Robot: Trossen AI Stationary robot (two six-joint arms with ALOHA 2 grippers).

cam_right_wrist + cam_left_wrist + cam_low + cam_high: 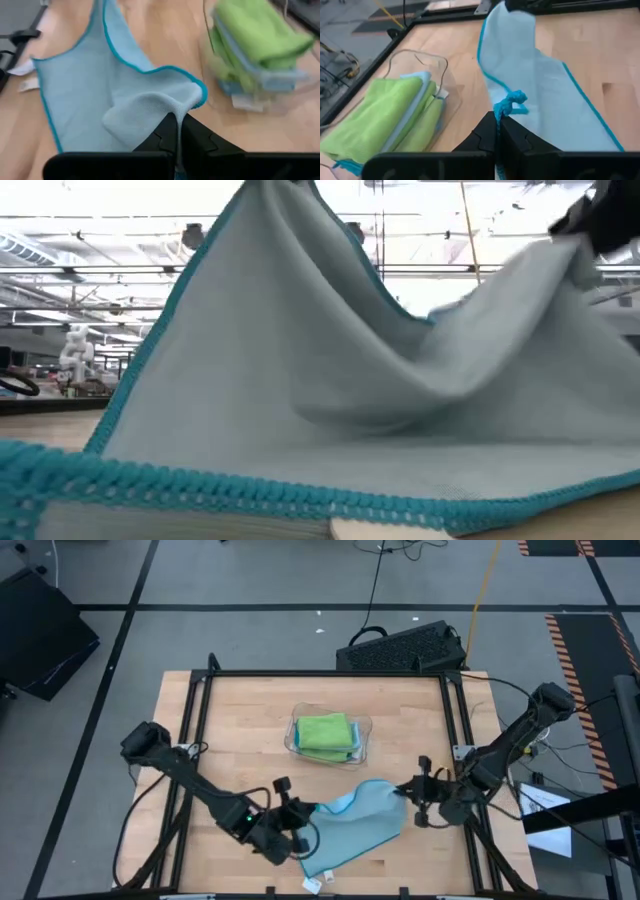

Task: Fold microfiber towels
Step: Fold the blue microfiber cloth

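A light blue microfiber towel (355, 825) with a teal hem sits at the near middle of the table, raised at two corners. My left gripper (305, 828) is shut on its left corner and my right gripper (408, 795) on its far right corner. The towel sags between them, and its near part with the white tag (315, 883) lies on the table. In the low view the towel (330, 380) fills the frame, its near hem (250, 492) resting on the wood. Folded lime green towels (325, 732) lie in a clear tray (364, 728) at the table's middle. My left gripper pinches the towel's teal-hemmed corner (510, 102) between its two shut fingers, slanting down from the table's left side. The corner is bunched above the fingertips and lifted off the wood; the cloth runs slack toward the other gripper. My right gripper pinches a teal-hemmed corner (189, 97) between its two shut fingers, slanting down from the table's right side. The cloth folds over just ahead of the fingertips. That corner is lifted, and the rest drapes slack down onto the table.
The clear tray (427, 62) holds a stack of green and blue folded cloths just beyond the held towel. A black frame (320, 674) rims the table. Bare wood (240, 720) lies left of the tray.
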